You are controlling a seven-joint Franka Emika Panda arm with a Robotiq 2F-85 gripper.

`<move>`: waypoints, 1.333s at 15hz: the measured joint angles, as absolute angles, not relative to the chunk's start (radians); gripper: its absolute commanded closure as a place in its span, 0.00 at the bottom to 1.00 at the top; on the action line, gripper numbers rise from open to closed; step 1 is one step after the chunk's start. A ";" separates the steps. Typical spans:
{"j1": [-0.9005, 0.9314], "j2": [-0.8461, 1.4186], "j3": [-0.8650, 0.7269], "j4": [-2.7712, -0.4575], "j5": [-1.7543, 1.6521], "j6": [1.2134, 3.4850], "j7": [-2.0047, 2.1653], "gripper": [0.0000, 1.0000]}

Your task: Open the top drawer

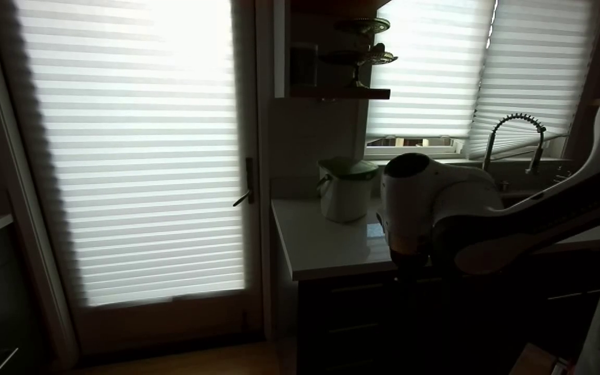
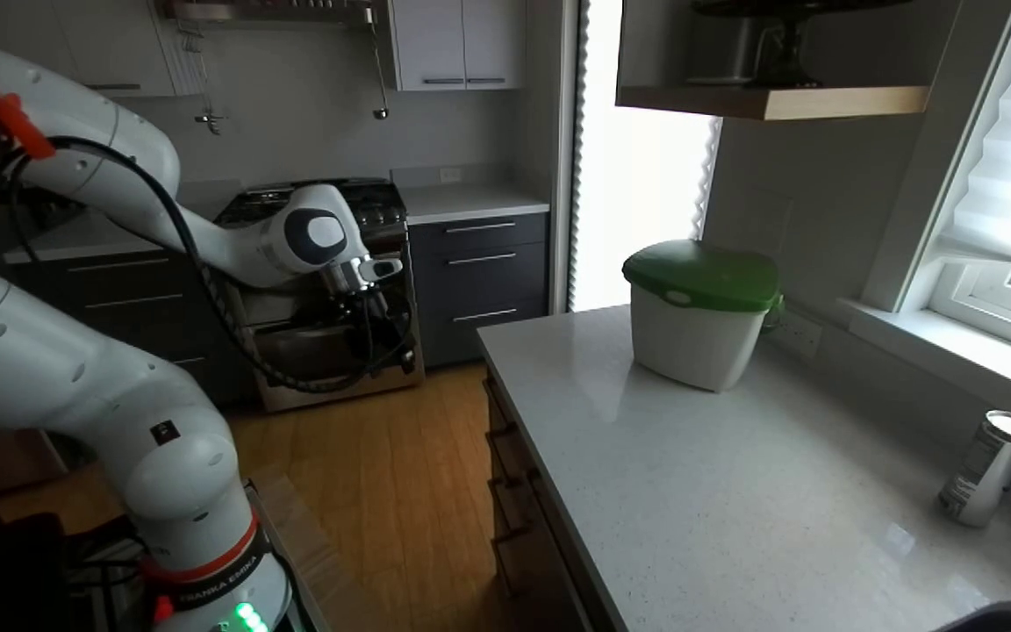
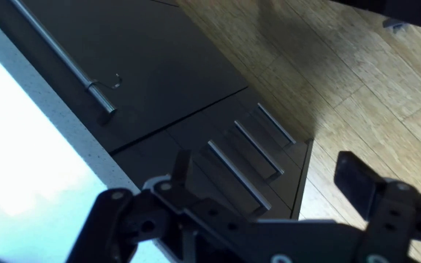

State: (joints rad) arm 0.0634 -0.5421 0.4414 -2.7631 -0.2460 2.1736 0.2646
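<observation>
Wrist view: clearest look at the pincer [image 3: 265,166], spread wide with a broad gap between its dark fingers [image 3: 355,182]. Shows also, just beside the pale edge of the surface [image 3: 49,106], the top drawer [image 3: 144,153], uppermost front of the dark cabinet [image 3: 210,120], seemingly level with the fronts below [image 3: 212,164] and partly hidden behind the nearer finger [image 3: 182,168]. Cannot tell between touching it and crossing in front of it. Reveals, farther down the cabinet, three bar handles [image 3: 239,175] at full length, plus, on the neighbouring panel [image 3: 152,62], a long metal bar [image 3: 62,54] with a thin curled piece [image 3: 115,86] near its end.

In an exterior view, gives the same top drawer [image 1: 352,299] almost lost in blackness, marked mainly by a faint line of handle [image 1: 357,287] just under the surface. Swallows the pincer in shadow, yet offers the arm [image 1: 466,182] with its wrist [image 1: 407,208] pointing down across the edge of the surface. Adds, beyond the arm, a spring-necked tap [image 1: 517,116] visible from here alone.

In an exterior view, takes in the arm from its lit base [image 2: 229,584] upward, with an oven [image 2: 304,347] behind the pincer and grey drawers [image 2: 505,285] beside that oven. Catches the cabinet nearly edge-on, handles [image 2: 503,452] in profile, and leaves the spread of the pincer hard to judge. Includes, from here alone, a silver can [image 2: 993,470] on the surface near the wall [image 2: 892,377]. In both exterior views, shows a white bin [image 2: 681,342] with a green lid [image 2: 703,276], upright on the surface.
</observation>
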 measured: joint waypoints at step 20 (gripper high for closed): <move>0.122 -0.251 0.485 -2.693 -0.564 2.218 0.432 0.00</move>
